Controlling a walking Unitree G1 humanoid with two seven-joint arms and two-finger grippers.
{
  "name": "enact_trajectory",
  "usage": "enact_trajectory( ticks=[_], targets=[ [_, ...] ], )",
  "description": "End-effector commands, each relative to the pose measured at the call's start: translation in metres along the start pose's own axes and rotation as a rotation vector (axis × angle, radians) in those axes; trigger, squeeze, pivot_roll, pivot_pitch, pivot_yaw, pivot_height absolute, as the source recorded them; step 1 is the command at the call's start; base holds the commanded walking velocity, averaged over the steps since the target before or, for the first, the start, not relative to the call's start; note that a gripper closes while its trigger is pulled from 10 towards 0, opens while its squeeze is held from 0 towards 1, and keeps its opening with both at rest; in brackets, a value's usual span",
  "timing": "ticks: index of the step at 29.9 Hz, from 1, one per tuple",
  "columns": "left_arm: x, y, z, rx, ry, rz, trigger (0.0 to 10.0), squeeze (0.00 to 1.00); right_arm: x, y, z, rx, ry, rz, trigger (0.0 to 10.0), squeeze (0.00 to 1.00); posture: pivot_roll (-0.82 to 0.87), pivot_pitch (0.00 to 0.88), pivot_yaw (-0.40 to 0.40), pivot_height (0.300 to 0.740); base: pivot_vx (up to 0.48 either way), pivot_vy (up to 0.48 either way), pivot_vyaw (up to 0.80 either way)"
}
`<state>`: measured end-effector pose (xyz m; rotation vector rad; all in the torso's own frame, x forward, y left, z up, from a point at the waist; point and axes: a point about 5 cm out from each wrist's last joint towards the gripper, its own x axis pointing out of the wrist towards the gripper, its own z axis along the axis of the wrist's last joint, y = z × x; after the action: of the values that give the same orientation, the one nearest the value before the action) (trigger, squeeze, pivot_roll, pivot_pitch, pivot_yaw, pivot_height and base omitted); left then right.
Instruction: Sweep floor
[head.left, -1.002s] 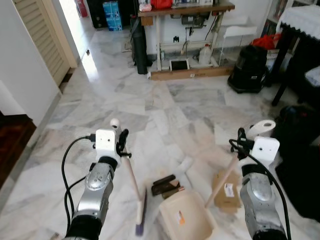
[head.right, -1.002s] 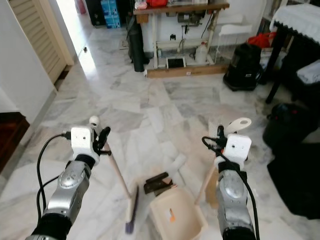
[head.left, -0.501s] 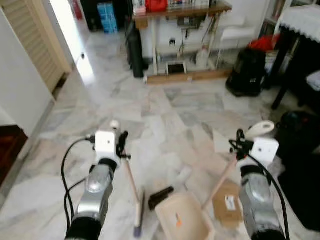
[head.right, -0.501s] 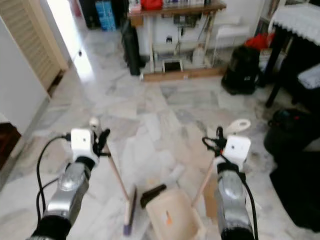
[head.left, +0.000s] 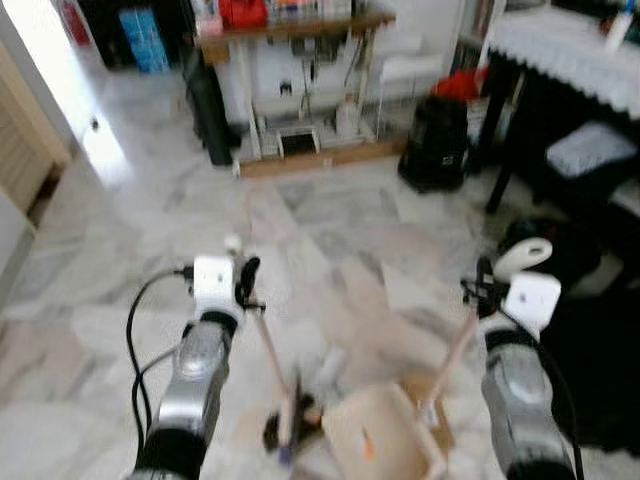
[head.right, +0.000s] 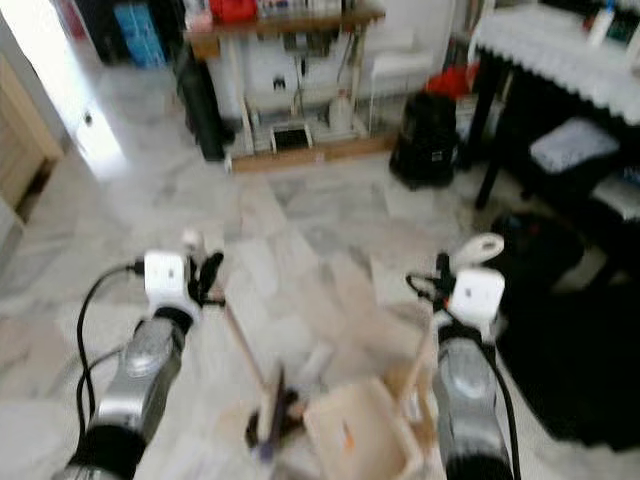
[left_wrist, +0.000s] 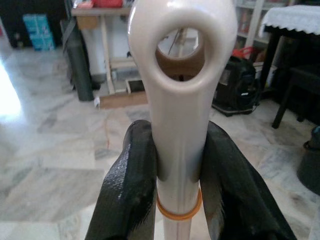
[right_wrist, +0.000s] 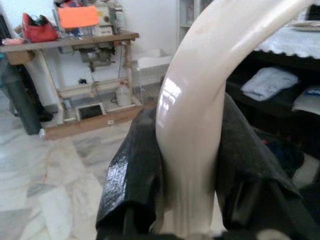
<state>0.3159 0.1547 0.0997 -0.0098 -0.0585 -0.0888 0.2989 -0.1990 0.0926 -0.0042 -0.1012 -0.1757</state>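
left gripper (left_wrist: 177, 165) is clamped on the broom (head.left: 270, 360) handle, its head resting on the marble floor (head.left: 150, 250). right gripper (right_wrist: 187, 170) is pinched on the dustpan (head.left: 385, 445) handle, the pan set just beside the broom head.

Glossy cream plastic on broom handle (left_wrist: 180, 100) and dustpan handle (right_wrist: 200, 115); polished marble floor (head.left: 150, 230); shiny black rubbery fingers (left_wrist: 130, 195).

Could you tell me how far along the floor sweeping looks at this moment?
Both tools are in hand: left end effector grips the broom, right end effector the dustpan. Dark debris sits by the broom head, not in the pan, so collection remains.
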Motion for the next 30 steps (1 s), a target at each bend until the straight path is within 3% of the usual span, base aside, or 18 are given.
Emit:
enact_trajectory(
  ticks=[1, 15, 30],
  targets=[
    [0.004, 0.005, 0.013, 0.034, -0.052, 0.009, 10.0, 0.00, 0.003, 0.003, 0.011, 0.032, -0.051, 0.001, 10.0, 0.00, -0.09, 0.000, 0.050, 0.740, 0.000, 0.000, 0.00],
    [0.004, 0.004, 0.013, 0.039, -0.054, 0.004, 10.0, 0.00, 0.002, 0.001, 0.008, 0.018, -0.043, -0.012, 10.0, 0.00, -0.09, 0.000, 0.050, 0.740, 0.000, 0.000, 0.00],
    [-0.001, 0.007, 0.012, 0.049, -0.048, 0.002, 10.0, 0.00, -0.005, -0.012, -0.009, -0.048, 0.013, -0.088, 10.0, 0.00, -0.08, 0.000, 0.055, 0.740, 0.000, 0.000, 0.00]
  ],
)
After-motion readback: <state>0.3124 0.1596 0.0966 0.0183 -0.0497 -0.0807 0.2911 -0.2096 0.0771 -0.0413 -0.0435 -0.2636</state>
